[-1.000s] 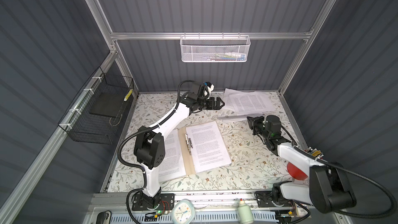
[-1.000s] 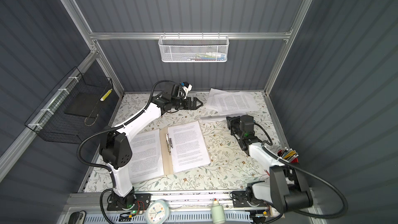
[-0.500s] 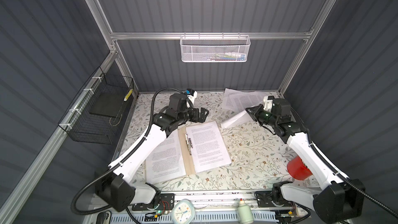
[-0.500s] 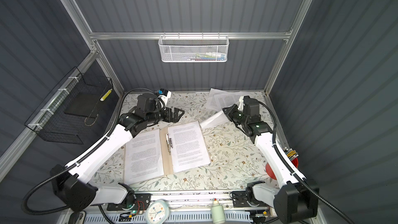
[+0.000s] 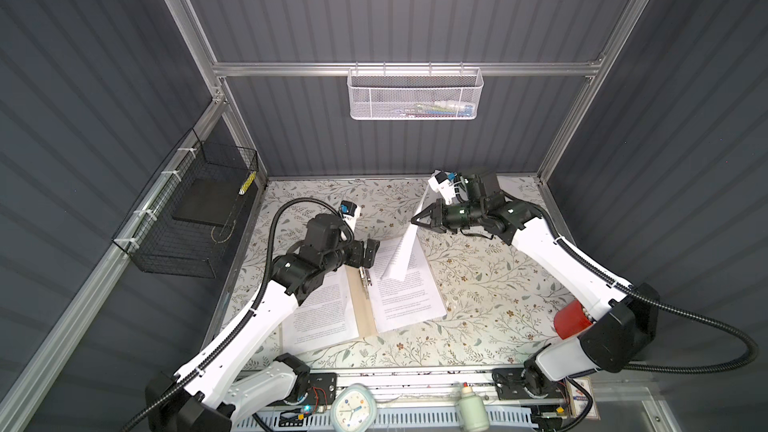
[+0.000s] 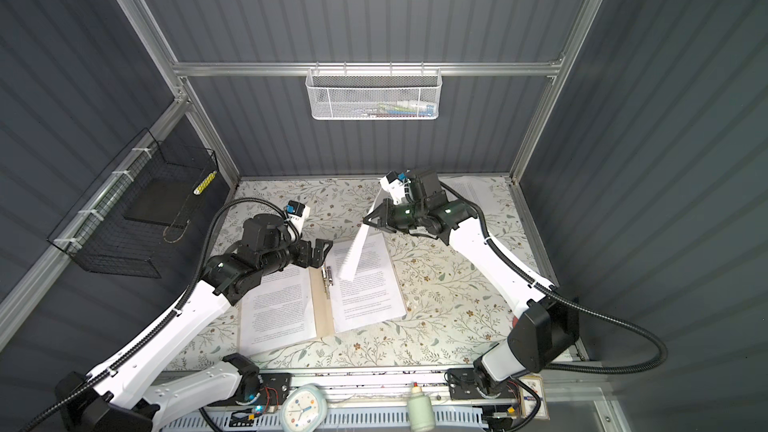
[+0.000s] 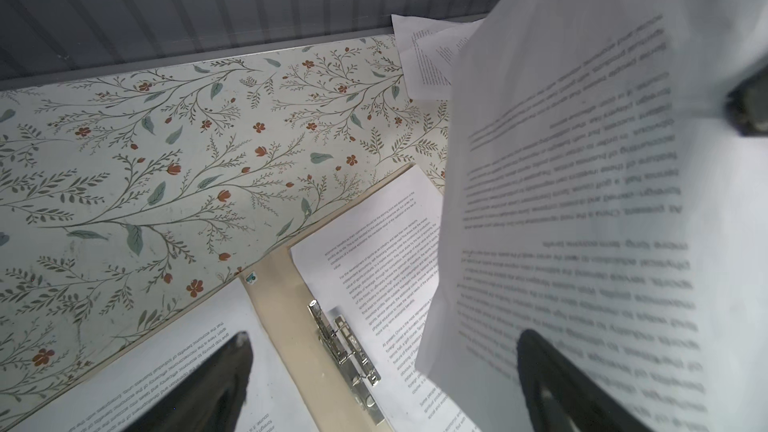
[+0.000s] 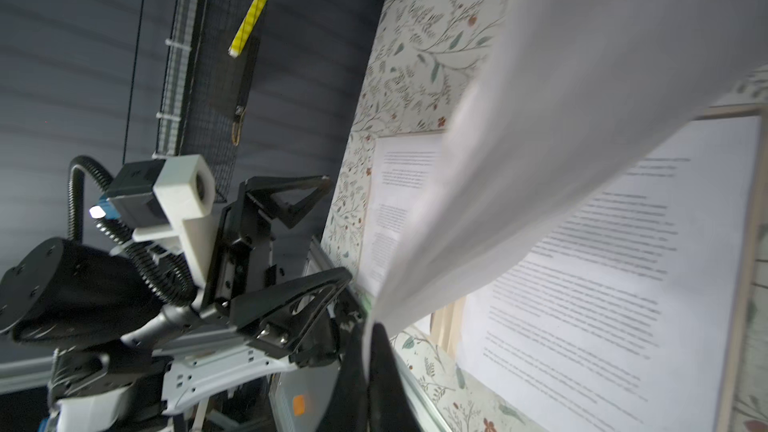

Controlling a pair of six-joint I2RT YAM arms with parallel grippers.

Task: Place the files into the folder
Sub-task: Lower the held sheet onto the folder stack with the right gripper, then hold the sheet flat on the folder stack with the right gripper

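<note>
The tan folder (image 5: 362, 312) lies open on the table, with a printed sheet on its left half (image 5: 322, 313) and another on its right half (image 5: 409, 301). A metal clip (image 7: 345, 347) sits on its spine. My right gripper (image 5: 417, 220) is shut on the edge of one white file (image 5: 400, 252), which hangs tilted above the folder's right half. My left gripper (image 5: 370, 254) stands open just above the top of the spine, holding nothing. In the left wrist view the hanging file (image 7: 582, 201) hangs behind one finger. More files (image 6: 478, 197) lie at the back right corner.
A black wire basket (image 5: 195, 218) holding a black pad hangs on the left wall. A white mesh basket (image 5: 415, 93) hangs on the back wall. A red cup (image 5: 571, 324) stands by the right arm's base. A clock (image 5: 353, 407) and a bottle (image 5: 471, 407) sit on the front rail.
My right gripper has lifted the sheet and carried it left, over the folder. My left arm has drawn back from the rear of the table to the folder's spine, still open.
</note>
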